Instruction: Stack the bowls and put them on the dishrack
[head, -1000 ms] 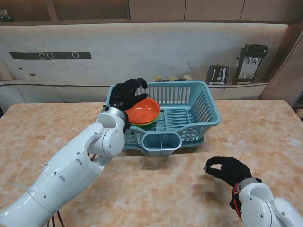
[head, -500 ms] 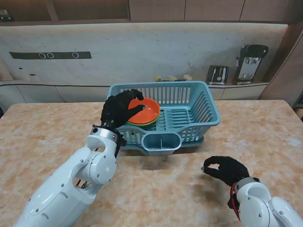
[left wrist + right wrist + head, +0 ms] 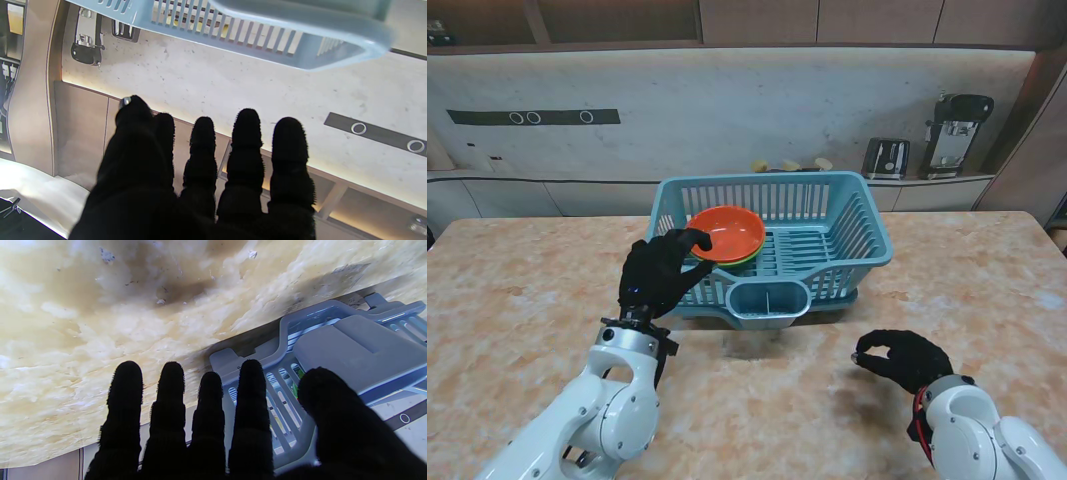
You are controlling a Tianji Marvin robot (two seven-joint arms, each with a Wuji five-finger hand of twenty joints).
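**Bowls in dishrack; both hands holding nothing**

While the stand view looks down on the marble-patterned table (image 3: 517, 270), the items read as follows.

Dishrack (image 3: 847, 215): light blue slatted plastic basket, standing on the table at about 12 o'clock from the table's middle. A cutlery cup (image 3: 768, 300) is fixed to its near wall.

Bowls (image 3: 727, 232): an orange bowl nested on a green one, whose rim just shows under it. The stack rests inside the rack, in the 9 o'clock part of the basket, tilted a little toward the camera.

Left hand (image 3: 660, 275): black-gloved, raised off the table at roughly 7 o'clock from the bowls, just outside the rack's near-left corner. Its fingers (image 3: 245, 140) are extended and slightly apart, with nothing in its grasp. Whether a fingertip touches the rack rim cannot be told. The left wrist view shows the rack's rim (image 3: 300, 30) beyond the fingertips.

Right hand (image 3: 907, 358): black-gloved, low over the table at about 5 o'clock from the rack, well apart from it. Fingers loosely curled with thumb and forefinger close together, holding nothing. The right wrist view shows the rack's near corner (image 3: 350, 340) beyond the fingers.

Back counter: a toaster (image 3: 886, 157) and a coffee machine (image 3: 956, 132) at 1 o'clock.
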